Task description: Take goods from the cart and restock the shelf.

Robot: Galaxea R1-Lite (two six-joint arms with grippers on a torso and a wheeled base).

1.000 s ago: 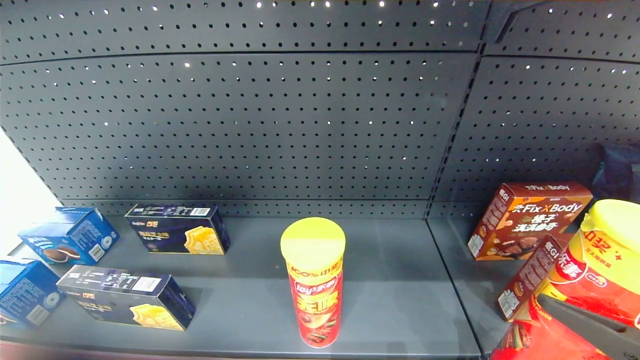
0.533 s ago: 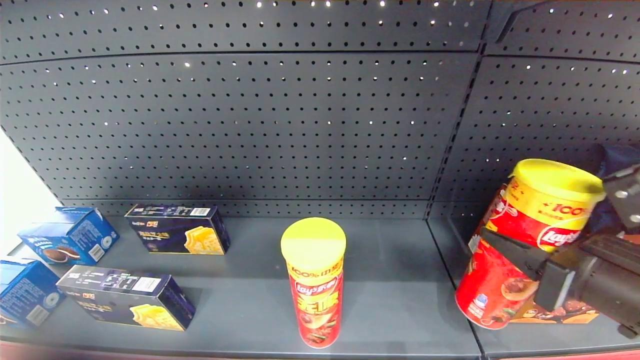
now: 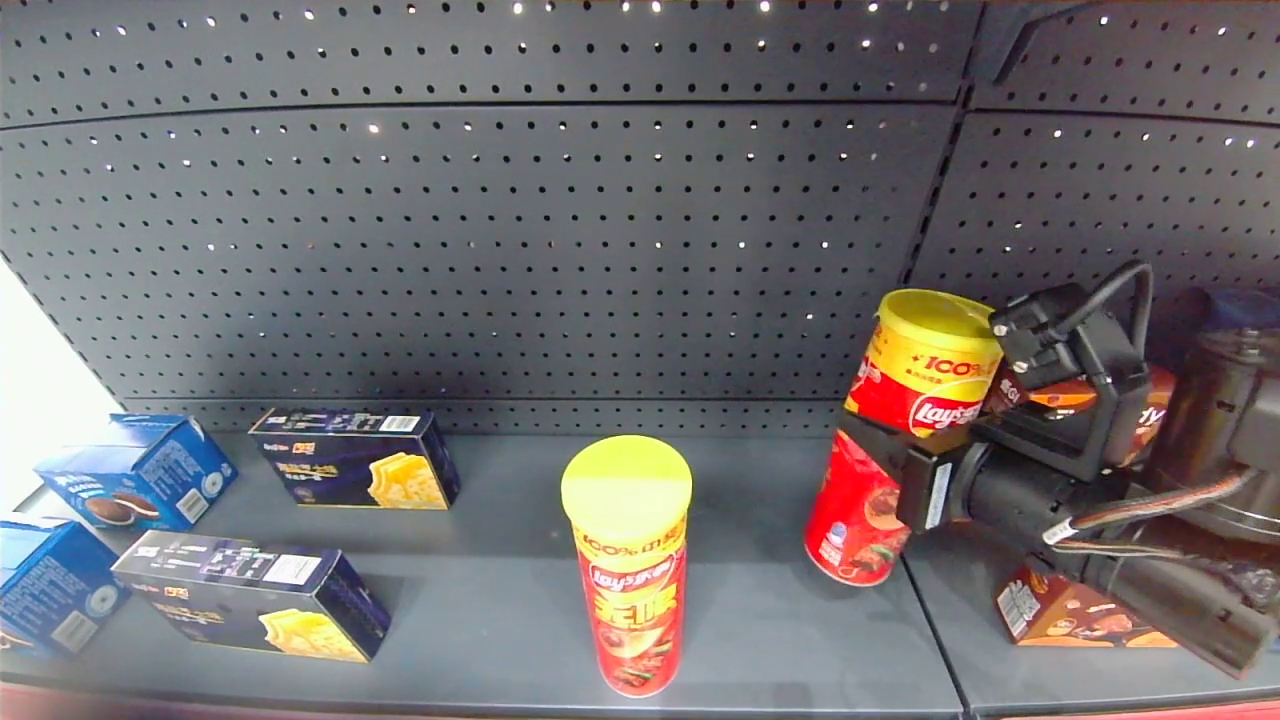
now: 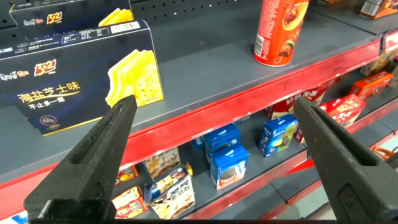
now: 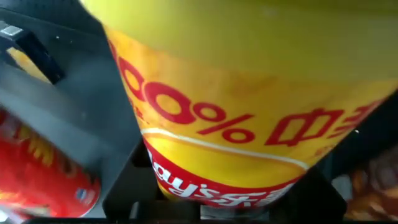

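R hand [image 3: 893, 442] clamped on can [image 3: 930, 370], tilted over shelf [image 3: 780, 560], right of 2nd can [image 3: 630, 560]. L hand [image 4: 212, 104] wide open, empty. Risk: if let go while tilted, can topples or rolls off the edge.

At the head view's right, the right arm [image 3: 1100, 520] hides most of the brown boxes [image 3: 1075, 612]; a blue box [image 3: 50, 585] at lower left is cut by the edge. The right wrist view's chip can [image 5: 249, 93] overruns the top edge.
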